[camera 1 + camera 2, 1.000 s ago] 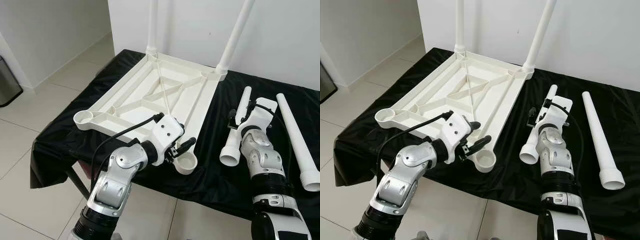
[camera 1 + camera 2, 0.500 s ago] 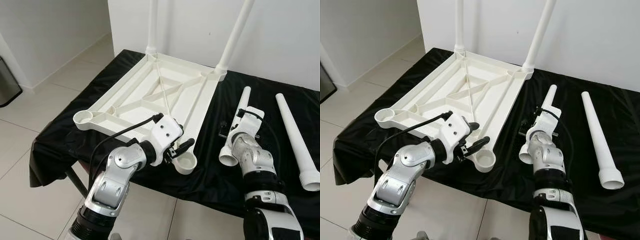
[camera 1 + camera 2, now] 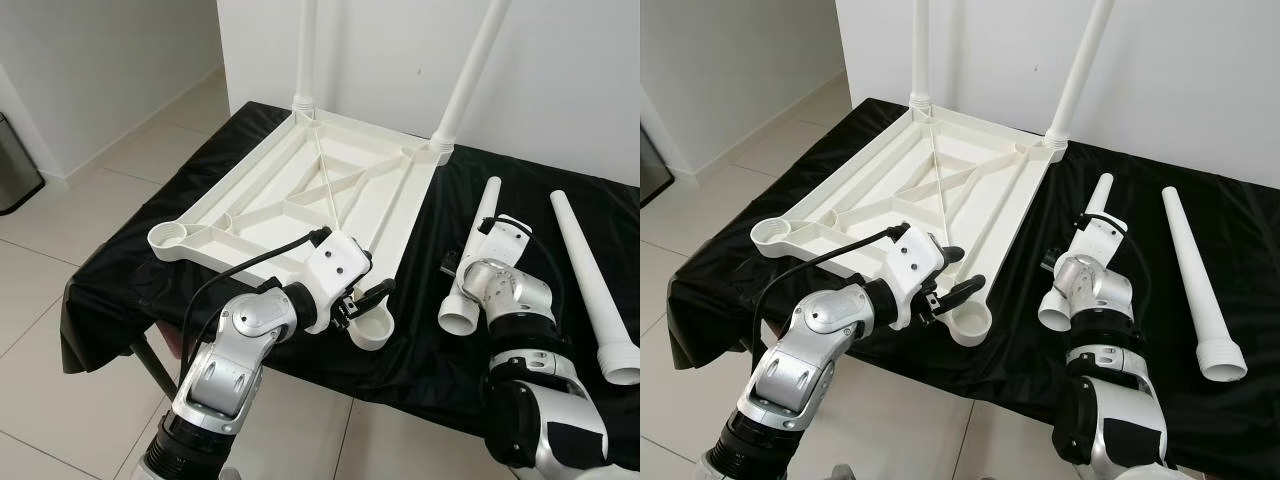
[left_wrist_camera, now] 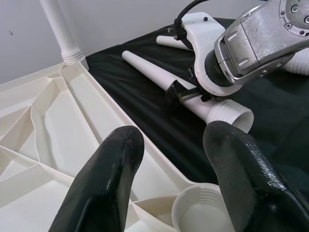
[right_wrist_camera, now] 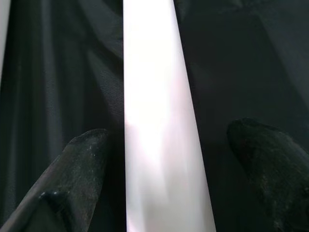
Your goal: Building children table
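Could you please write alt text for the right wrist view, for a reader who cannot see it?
The right gripper straddles a white table leg lying on black cloth, one open black finger on each side, not yet touching it.

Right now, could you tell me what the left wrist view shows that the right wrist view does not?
The left wrist view alone takes in the upturned tabletop, its empty corner socket, a screwed-in leg and the right gripper over the loose leg. The right wrist view alone gives that leg close up between open fingers, apart from both. Both share the leg and black cloth.
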{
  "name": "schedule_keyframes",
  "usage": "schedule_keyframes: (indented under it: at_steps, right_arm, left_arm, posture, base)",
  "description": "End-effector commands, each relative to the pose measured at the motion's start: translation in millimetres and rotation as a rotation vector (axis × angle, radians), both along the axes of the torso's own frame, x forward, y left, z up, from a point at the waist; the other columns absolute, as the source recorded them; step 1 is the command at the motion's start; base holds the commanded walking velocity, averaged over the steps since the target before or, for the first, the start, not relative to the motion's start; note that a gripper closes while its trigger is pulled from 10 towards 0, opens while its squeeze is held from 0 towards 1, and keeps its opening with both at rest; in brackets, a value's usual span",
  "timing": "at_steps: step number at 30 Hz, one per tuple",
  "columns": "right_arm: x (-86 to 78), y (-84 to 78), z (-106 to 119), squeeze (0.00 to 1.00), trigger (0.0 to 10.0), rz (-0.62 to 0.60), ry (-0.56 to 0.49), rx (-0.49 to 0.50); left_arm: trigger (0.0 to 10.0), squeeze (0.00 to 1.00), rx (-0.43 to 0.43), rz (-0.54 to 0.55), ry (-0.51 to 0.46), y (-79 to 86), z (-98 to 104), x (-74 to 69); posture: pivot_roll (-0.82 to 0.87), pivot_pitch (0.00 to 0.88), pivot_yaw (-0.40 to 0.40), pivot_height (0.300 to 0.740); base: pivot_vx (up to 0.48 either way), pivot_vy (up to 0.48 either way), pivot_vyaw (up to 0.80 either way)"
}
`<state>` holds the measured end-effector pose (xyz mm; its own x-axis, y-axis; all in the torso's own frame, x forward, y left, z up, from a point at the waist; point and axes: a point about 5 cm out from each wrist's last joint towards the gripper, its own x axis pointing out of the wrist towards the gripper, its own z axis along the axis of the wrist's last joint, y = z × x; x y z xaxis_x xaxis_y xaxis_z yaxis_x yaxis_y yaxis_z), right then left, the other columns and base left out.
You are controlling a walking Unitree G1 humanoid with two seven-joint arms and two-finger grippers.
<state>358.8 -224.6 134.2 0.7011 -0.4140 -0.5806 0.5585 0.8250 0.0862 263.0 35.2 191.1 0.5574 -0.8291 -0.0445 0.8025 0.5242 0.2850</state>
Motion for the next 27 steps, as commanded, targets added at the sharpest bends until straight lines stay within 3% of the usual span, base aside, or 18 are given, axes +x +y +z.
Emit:
schedule_keyframes:
  at_steps: [1,8,9,12,13,21,27]
  right_arm:
    - [-7.4,1.5,-19.6,0.0,10.0,-0.01,0.106,0.029]
    - [-6.8,0.4,-22.8,0.0,10.0,-0.01,0.196,0.046]
    - [-6.0,2.7,-23.2,0.0,7.9,0.012,0.197,0.067]
    - [-5.4,4.4,-23.6,0.0,7.9,0.026,0.198,0.085]
    - [-5.0,5.2,-23.0,0.0,0.0,0.028,0.213,0.09]
    - [-5.0,6.3,-24.3,0.0,0.0,0.02,0.261,0.122]
    - [-1.9,3.2,-19.7,0.0,0.0,0.007,0.237,0.11]
  left_arm:
    - [10.0,0.0,-0.005,0.022,-0.018,-1.2,4.4,0.4]
    - [10.0,0.0,-0.01,0.036,-0.025,-0.1,6.9,2.9]
    - [10.0,0.0,-0.012,0.036,-0.025,-0.1,7.5,3.1]
    - [10.0,0.0,-0.014,0.037,-0.026,-0.2,7.9,3.3]
    - [10.0,0.0,-0.013,0.038,-0.027,-0.2,8.3,3.5]
    - [10.0,0.0,-0.017,0.044,-0.026,0.2,9.1,3.9]
    - [10.0,0.0,-0.011,0.037,-0.027,2.3,9.2,4.4]
  posture:
    - [-0.01,0.0,-0.051,0.74]
    - [-0.01,0.0,-0.058,0.74]
    - [-0.02,0.0,-0.061,0.74]
    - [-0.02,0.0,-0.061,0.74]
    - [-0.02,0.0,-0.062,0.74]
    - [-0.02,0.0,-0.064,0.74]
    - [-0.02,0.0,-0.068,0.74]
  base:
    - [0.0,0.0,0.0]
    - [0.0,0.0,0.0]
    - [0.0,0.0,0.0]
    - [0.0,0.0,0.0]
    - [0.0,0.0,0.0]
    - [0.0,0.0,0.0]
    - [0.0,0.0,0.0]
